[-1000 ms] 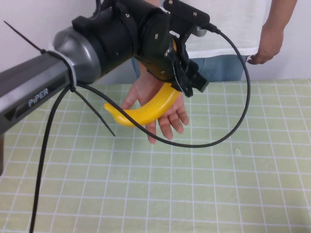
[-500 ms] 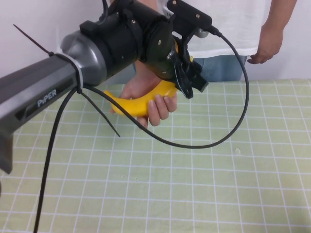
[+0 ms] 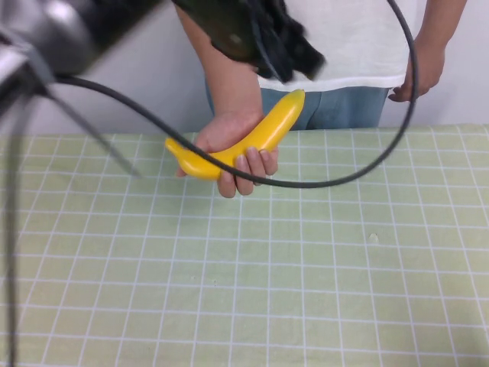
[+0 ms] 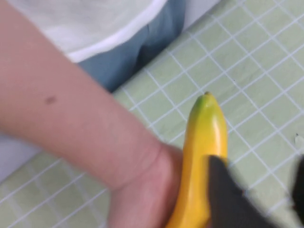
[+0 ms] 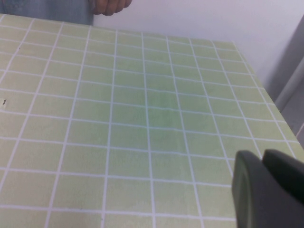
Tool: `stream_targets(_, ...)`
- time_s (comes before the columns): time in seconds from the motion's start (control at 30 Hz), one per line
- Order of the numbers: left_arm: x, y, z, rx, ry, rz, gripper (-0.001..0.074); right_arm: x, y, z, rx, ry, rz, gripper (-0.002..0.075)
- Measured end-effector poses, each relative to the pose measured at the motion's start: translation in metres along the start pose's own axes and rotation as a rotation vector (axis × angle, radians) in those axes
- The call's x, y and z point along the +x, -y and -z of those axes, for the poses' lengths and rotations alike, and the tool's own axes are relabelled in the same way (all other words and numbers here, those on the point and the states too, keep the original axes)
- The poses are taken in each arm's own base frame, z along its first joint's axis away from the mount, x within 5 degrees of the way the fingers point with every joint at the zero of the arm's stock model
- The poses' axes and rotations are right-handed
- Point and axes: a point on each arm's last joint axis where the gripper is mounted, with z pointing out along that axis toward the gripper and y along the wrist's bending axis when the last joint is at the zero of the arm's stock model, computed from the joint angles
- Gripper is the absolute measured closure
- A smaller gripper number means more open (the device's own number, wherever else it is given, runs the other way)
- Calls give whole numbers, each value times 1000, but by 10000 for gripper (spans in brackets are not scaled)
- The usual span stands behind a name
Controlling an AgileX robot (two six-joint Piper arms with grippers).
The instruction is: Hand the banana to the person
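Note:
The person [image 3: 348, 46], in a white T-shirt and jeans, stands at the far table edge. Their hand [image 3: 225, 134] grips the yellow banana [image 3: 256, 138] above the table, fingers curled round its middle. My left gripper [image 3: 294, 50] is lifted above the banana, blurred, open and empty. In the left wrist view the banana [image 4: 204, 137] with its greenish tip lies beside one dark finger [image 4: 223, 190], outside the gap of the left gripper [image 4: 259, 190]; the person's forearm [image 4: 71, 118] crosses that view. My right gripper [image 5: 261, 164] is shut and empty, low over the table.
The green checked tablecloth [image 3: 306, 267] covers the table. The left arm's black cable [image 3: 344, 180] loops in front of the hand and banana. The person's other hand [image 3: 416, 76] hangs at the far right. A white wall stands behind.
My left gripper has let go of the banana and risen up and away. The person's fingers have closed round the banana, which now stays in their hand.

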Motion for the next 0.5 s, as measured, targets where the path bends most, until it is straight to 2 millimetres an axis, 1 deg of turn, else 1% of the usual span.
stream_targets(0.03, 1, -2, 14, -5, -1, -4, 584, 0, 0, 0, 0, 0, 0, 733)
stream_targets(0.1, 5, -5, 37, -14, -23, -8, 664, 0, 0, 0, 0, 0, 0, 733)
stream_targets(0.13, 7, -7, 49, -17, -27, -7, 687, 0, 0, 0, 0, 0, 0, 733)
stream_targets(0.23, 11, -8, 83, -2, 12, 8, 719, 0, 0, 0, 0, 0, 0, 733)
stream_targets(0.33, 22, -6, 109, 36, 35, 17, 732, 0, 0, 0, 0, 0, 0, 733)
stream_targets(0.47, 48, -1, 124, 51, 42, 13, 735, 0, 0, 0, 0, 0, 0, 733)
stream_targets(0.5, 58, 1, 123, 53, 37, 13, 735, 0, 0, 0, 0, 0, 0, 733)
